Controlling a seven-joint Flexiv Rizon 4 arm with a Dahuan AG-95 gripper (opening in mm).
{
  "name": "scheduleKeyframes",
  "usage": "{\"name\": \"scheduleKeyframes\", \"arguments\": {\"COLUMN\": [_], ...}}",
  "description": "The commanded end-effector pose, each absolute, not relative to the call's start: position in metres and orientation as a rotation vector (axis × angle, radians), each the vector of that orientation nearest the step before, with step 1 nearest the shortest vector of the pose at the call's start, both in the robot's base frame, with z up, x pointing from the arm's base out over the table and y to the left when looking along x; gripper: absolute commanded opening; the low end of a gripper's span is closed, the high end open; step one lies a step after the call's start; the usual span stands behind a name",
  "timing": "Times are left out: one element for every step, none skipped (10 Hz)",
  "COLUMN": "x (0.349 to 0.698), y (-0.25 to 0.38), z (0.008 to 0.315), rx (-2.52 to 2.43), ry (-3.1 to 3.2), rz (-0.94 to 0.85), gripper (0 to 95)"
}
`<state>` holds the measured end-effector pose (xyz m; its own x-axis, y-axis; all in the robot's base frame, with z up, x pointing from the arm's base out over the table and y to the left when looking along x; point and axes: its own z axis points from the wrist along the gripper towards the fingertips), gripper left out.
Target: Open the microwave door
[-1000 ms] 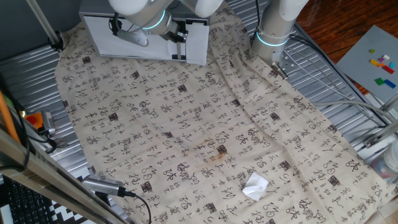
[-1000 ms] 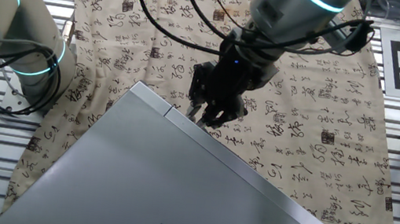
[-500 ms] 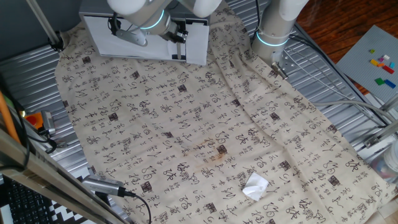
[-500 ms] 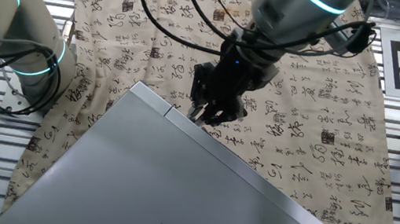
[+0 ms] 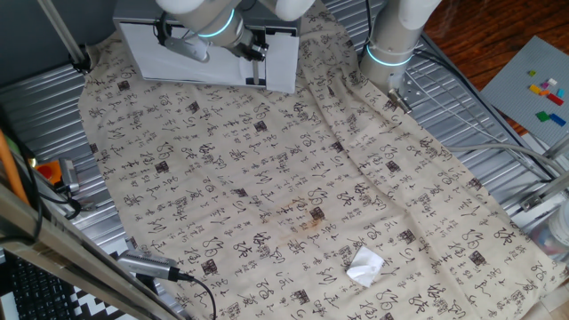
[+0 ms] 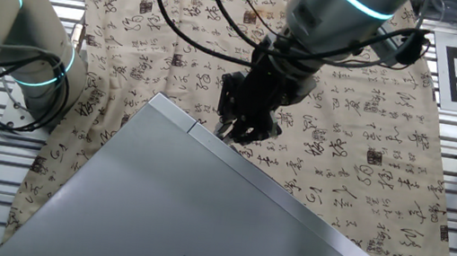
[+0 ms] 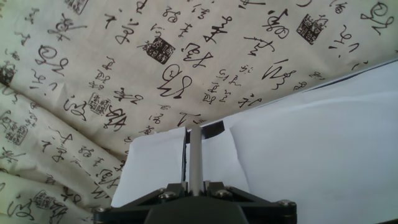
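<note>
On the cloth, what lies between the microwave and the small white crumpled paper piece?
Nothing: in one fixed view, only bare printed cloth runs from the microwave down to the crumpled paper.

The microwave [image 5: 209,55] is placed at the far edge of the printed cloth [image 5: 293,196], which is spread over the table [image 5: 36,107]. The gripper [image 6: 240,130] is positioned just before the microwave door [image 5: 191,59], near the door's handle strip [image 5: 258,58]. A crumpled paper scrap [image 5: 364,265] is laid on the cloth's near part, well apart from the microwave.
</note>
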<state>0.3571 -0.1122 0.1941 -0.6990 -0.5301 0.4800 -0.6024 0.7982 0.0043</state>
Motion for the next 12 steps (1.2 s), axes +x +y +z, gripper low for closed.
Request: {"name": "scheduleKeyframes", "arguments": {"x": [0.3595, 0.3599, 0.3602, 0.3605, 0.3609, 0.3615, 0.3615, 0.3615, 0.3617, 0.3619, 0.3628, 0.3634], "y": [-0.1112, -0.1106, -0.1105, -0.1104, -0.1103, -0.1102, -0.1102, -0.1102, -0.1102, -0.1101, -0.1099, -0.1096], "z": [0.1935, 0.1927, 0.1924, 0.1927, 0.1929, 0.1931, 0.1931, 0.1931, 0.1932, 0.1933, 0.1935, 0.1936], "rx": [0.842, 0.841, 0.834, 0.834, 0.832, 0.826, 0.822, 0.818, 0.815, 0.815, 0.809, 0.807], "ry": [-2.529, -2.531, -2.531, -2.532, -2.534, -2.542, -2.545, -2.547, -2.554, -2.555, -2.562, -2.563], "rz": [0.216, 0.219, 0.221, 0.223, 0.224, 0.228, 0.23, 0.231, 0.231, 0.23, 0.231, 0.229], "gripper": [0.0, 0.0, 0.0, 0.0, 0.0, 0.0, 0.0, 0.0, 0.0, 0.0, 0.0, 0.0]}}
